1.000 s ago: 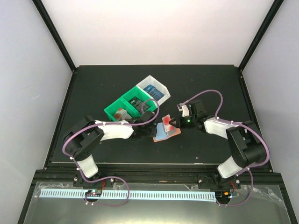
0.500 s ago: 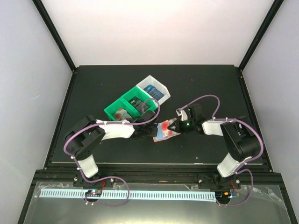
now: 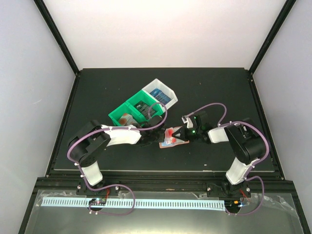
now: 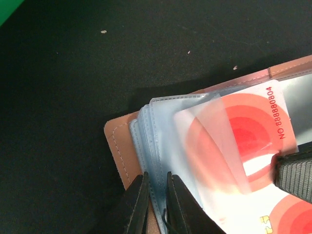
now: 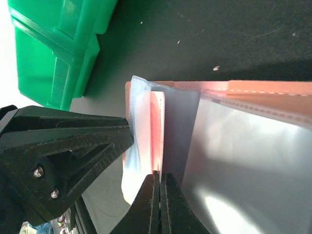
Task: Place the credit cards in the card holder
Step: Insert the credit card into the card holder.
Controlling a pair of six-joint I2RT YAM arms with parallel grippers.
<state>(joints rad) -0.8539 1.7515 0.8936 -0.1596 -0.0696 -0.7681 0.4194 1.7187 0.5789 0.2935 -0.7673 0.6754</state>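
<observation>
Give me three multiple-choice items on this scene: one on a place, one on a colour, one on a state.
1. Where does the card holder lie?
A. in a bin
B. on the black table
C. on the front rail

2. What colour are the circles on the white card?
A. blue
B. green
C. red

3. What is the right hand doing?
A. pinching the card's edge
B. hanging open
C. gripping a bin

Answers:
1 B: the holder rests on the tabletop.
2 C: the left wrist view shows red circles.
3 A: its fingertips close on the card's edge.
</observation>
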